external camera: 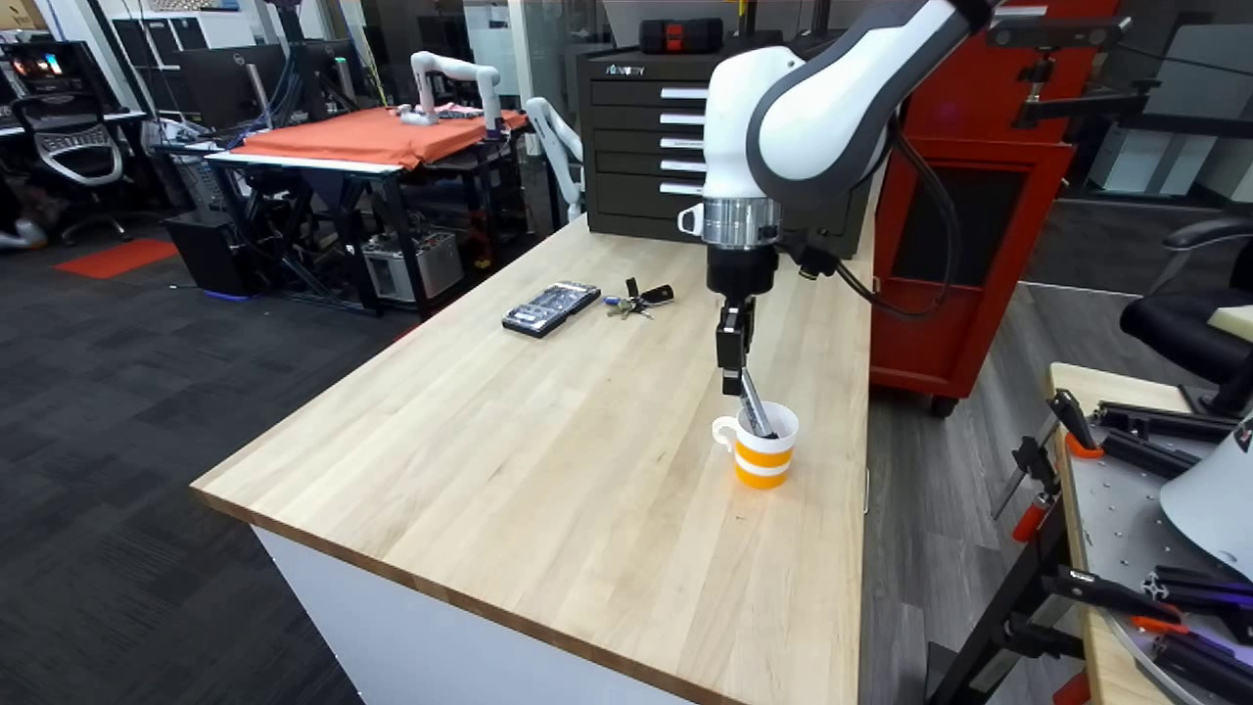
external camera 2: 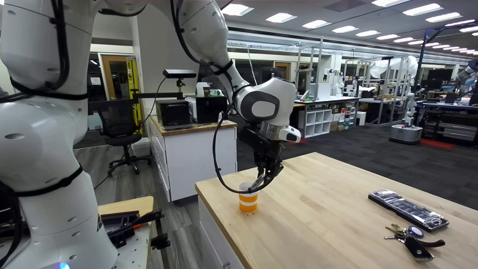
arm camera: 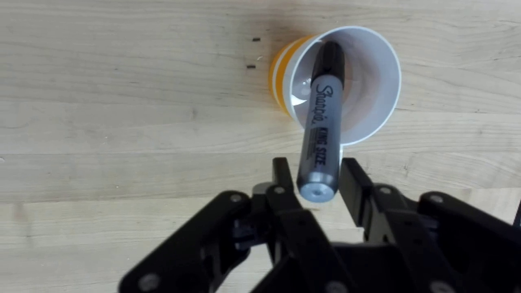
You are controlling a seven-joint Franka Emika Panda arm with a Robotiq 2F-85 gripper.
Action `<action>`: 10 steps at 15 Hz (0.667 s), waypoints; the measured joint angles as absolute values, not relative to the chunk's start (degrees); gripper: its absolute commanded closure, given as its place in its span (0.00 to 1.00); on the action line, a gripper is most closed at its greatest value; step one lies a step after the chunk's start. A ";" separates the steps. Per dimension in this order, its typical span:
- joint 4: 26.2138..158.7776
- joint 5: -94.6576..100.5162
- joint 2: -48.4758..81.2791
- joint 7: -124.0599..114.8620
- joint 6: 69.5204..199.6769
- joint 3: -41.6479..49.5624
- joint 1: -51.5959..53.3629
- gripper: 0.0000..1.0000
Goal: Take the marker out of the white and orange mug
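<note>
The pale wooden worktop (external camera: 548, 431) spreads out below me. Over it my white arm (external camera: 832, 127) slants in from one o'clock in an exterior view, then turns down. At the far end, between twelve and one o'clock, a dark chest of drawers (external camera: 636, 137) stands on the wood. My black hand (arm camera: 317, 175) hangs pointing down; in the wrist view one of its fingers (arm camera: 283, 175) is at nine o'clock from the marker's paler end, its partner at three. In an exterior view a flat case (external camera: 551, 309) with a dark edge and glossy top lies toward ten o'clock from the white and orange mug (external camera: 763, 457). The mug stands upright there, well apart from the case, its handle pointing between nine and ten. A bunch of keys (external camera 2: 415, 244) lies just beside the case, at its six o'clock in an exterior view. The marker (arm camera: 323, 122) leans inside the mug, dark end down, its grey lettered body rising over the rim near seven o'clock in the wrist view. Its paler end sits between my fingers, so near them that I cannot tell whether they are clamped on it. Two dark specks (arm camera: 256, 39) lie near the mug, between nine and ten o'clock from it in the wrist view.
</note>
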State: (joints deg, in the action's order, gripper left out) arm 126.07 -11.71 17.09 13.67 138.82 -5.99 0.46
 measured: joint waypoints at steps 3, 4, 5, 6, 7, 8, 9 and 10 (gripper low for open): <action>125.78 -11.66 16.98 13.63 138.60 -5.86 0.46 0.94; 125.77 -11.66 16.96 13.61 138.52 -5.83 0.46 0.94; 125.77 -11.66 16.96 13.61 138.43 -5.81 0.46 0.94; 125.77 -11.66 16.96 13.60 138.36 -5.79 0.46 0.94; 125.77 -11.66 16.96 13.58 138.28 -5.78 0.46 0.94; 125.77 -11.66 16.94 13.54 138.10 -5.77 0.46 0.94; 125.77 -11.65 16.85 13.48 137.84 -5.77 0.47 0.94; 125.75 -11.57 16.65 13.36 137.44 -5.77 0.50 0.94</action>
